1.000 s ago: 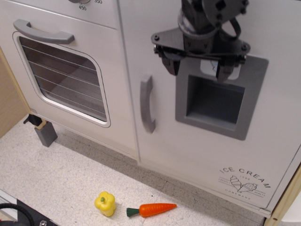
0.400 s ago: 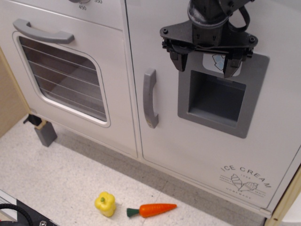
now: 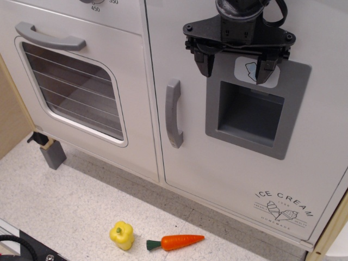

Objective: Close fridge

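The white fridge door (image 3: 217, 163) fills the right half of the view, with a grey vertical handle (image 3: 172, 113), a grey recessed dispenser panel (image 3: 254, 111) and an "ICE CREAM" print (image 3: 283, 207) at the lower right. The door looks flush with the cabinet front. My black gripper (image 3: 235, 66) hangs in front of the door's upper part, just above the dispenser recess. Its fingers (image 3: 202, 64) are spread wide apart and hold nothing.
The white oven door (image 3: 70, 81) with wire-rack window and horizontal grey handle (image 3: 49, 38) is on the left. A yellow toy pepper (image 3: 122, 235) and an orange toy carrot (image 3: 176, 241) lie on the speckled floor. A small grey block (image 3: 52, 154) stands at the oven's lower left.
The fridge door has swung right and inward until flush with the cabinet. My gripper has moved right and slightly up, staying open.
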Available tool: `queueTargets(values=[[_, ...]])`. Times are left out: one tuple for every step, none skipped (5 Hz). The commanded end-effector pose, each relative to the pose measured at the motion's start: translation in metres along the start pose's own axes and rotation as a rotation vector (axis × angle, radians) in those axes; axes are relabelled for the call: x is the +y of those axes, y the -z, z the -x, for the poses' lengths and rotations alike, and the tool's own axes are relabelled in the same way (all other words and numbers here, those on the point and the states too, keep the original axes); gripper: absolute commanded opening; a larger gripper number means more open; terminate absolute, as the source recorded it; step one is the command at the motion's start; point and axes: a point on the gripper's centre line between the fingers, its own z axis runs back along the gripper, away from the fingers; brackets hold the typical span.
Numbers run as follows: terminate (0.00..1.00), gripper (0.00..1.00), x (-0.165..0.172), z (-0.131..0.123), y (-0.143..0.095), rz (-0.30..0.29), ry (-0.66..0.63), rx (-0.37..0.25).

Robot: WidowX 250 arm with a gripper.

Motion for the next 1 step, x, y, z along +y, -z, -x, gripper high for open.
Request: queueTargets(values=[[1.0, 1.0, 0.0038, -0.0127, -0.0115, 0.018, -0.009, -0.038]])
